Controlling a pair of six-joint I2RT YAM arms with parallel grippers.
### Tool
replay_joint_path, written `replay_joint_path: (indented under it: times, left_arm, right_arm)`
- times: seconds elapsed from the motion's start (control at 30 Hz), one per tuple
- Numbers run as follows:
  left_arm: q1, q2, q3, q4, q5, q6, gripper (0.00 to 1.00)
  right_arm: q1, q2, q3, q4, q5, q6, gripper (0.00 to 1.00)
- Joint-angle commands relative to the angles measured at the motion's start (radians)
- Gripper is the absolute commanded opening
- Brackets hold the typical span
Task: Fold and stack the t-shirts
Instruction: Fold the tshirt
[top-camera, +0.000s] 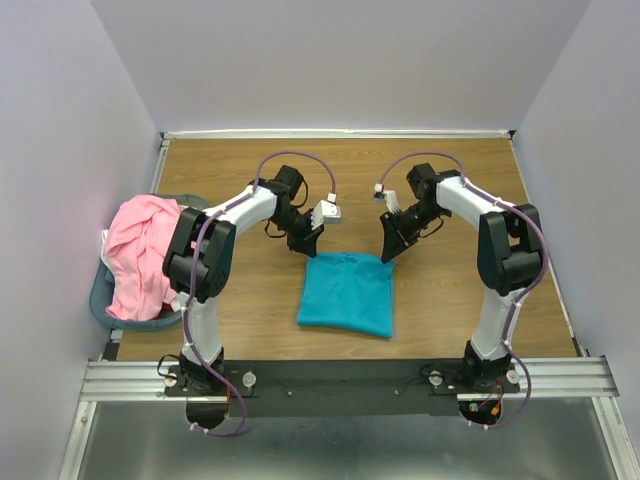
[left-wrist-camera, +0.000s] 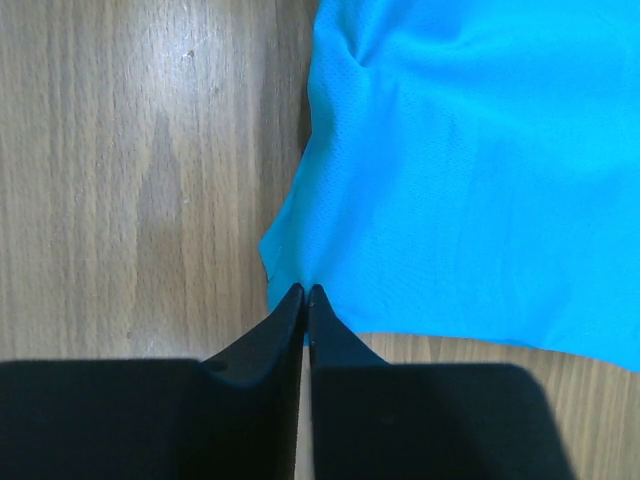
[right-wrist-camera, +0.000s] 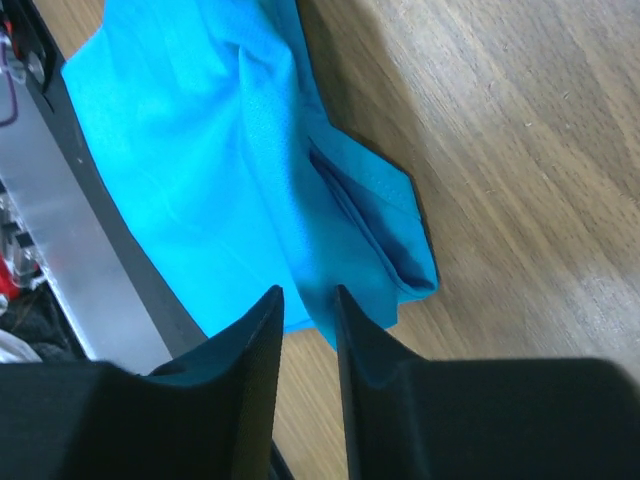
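The teal t-shirt (top-camera: 345, 293) lies folded into a rectangle on the wooden table, in front of both grippers. My left gripper (top-camera: 303, 243) is shut, its tips (left-wrist-camera: 305, 290) over the shirt's far left corner (left-wrist-camera: 450, 180). No cloth shows pulled up between them. My right gripper (top-camera: 388, 250) is open by a narrow gap and empty. Its tips (right-wrist-camera: 308, 292) hang over the far right corner of the shirt (right-wrist-camera: 230, 170), where the folded layers show. The pink t-shirt (top-camera: 140, 255) lies crumpled in the basket at the left.
The blue-grey basket (top-camera: 100, 300) stands at the table's left edge against the wall. The black and aluminium base rail (top-camera: 350, 375) runs along the near edge, close to the teal shirt's front edge. White walls close in the table on three sides.
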Motion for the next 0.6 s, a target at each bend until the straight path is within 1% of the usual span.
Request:
replay_joint_path:
  times: [0.0,0.03,0.13,0.17,0.2,0.23,0.3,0.43,0.57]
  left_arm:
    - [0.004,0.022,0.013,-0.022,0.040,0.015,0.00]
    - [0.005,0.022,0.014,-0.021,0.033,0.015,0.00]
    - [0.019,0.019,0.017,-0.013,0.018,0.007,0.00]
    - [0.021,0.019,0.020,-0.007,0.012,0.004,0.00]
    - [0.024,0.019,0.029,-0.003,-0.003,0.003,0.00]
    - [0.031,0.022,0.034,-0.001,-0.010,0.004,0.00]
    - [0.036,0.031,0.057,-0.001,-0.022,0.003,0.00]
    - [0.039,0.055,0.083,0.004,-0.037,-0.002,0.00]
    - [0.041,0.089,0.097,0.066,-0.089,-0.037,0.00]
  right_arm:
    - [0.003,0.012,0.003,-0.032,0.023,-0.041,0.21]
    - [0.001,0.013,0.008,-0.030,0.029,-0.048,0.15]
    - [0.001,0.024,0.044,-0.027,0.050,-0.045,0.08]
    - [0.001,0.024,0.052,-0.026,0.069,-0.047,0.03]
    - [0.000,0.024,0.060,-0.010,0.084,-0.044,0.01]
    - [0.000,0.025,0.072,0.002,0.119,-0.030,0.00]
    - [-0.002,0.027,0.081,0.049,0.153,-0.003,0.01]
    - [-0.003,0.059,0.116,0.086,0.204,0.011,0.00]
    - [-0.003,0.120,0.146,0.145,0.276,0.028,0.00]
